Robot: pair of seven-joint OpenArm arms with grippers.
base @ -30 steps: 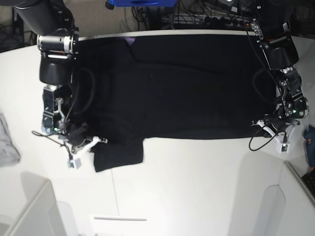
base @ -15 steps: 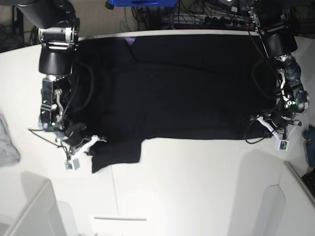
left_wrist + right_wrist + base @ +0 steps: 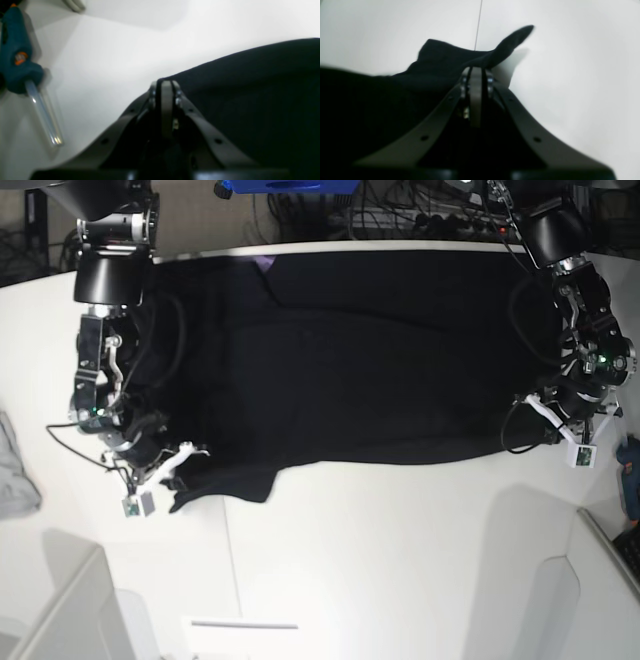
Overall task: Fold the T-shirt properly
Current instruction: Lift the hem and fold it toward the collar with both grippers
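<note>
Now the large plain black cloth T-shirt (image 3: 370, 360) lies spread wide over the white table (image 3: 380, 560), between the two arms, with a small bit of purple (image 3: 264, 262) showing at its far edge. The right gripper (image 3: 476, 71) has its jaws pressed together on the near corner of the black cloth: in the right wrist view the fabric rises just ahead of the fingertips into a crumpled fold, and one pointed flap sticks up and away to the gripper's right, casting a soft shadow on the table. In the base view this corner, just beside the right gripper (image 3: 170, 465), looks drawn up and bunched, its lower edge slanting instead of lying flat.

The left gripper (image 3: 165, 83) is likewise closed tight, pinching the hem of the T-shirt (image 3: 250, 95) at the opposite near corner; the cloth stretches off to that gripper's right as a smooth dark sheet, and bare table lies ahead and to its left. A teal glue gun with an orange spot and a clear glue stick in its back (image 3: 17, 57) rests on the table well off to the left gripper's left. In the base view, a small grey cloth (image 3: 15, 470) lies at the table's edge, apart from the right arm (image 3: 105, 330).
</note>
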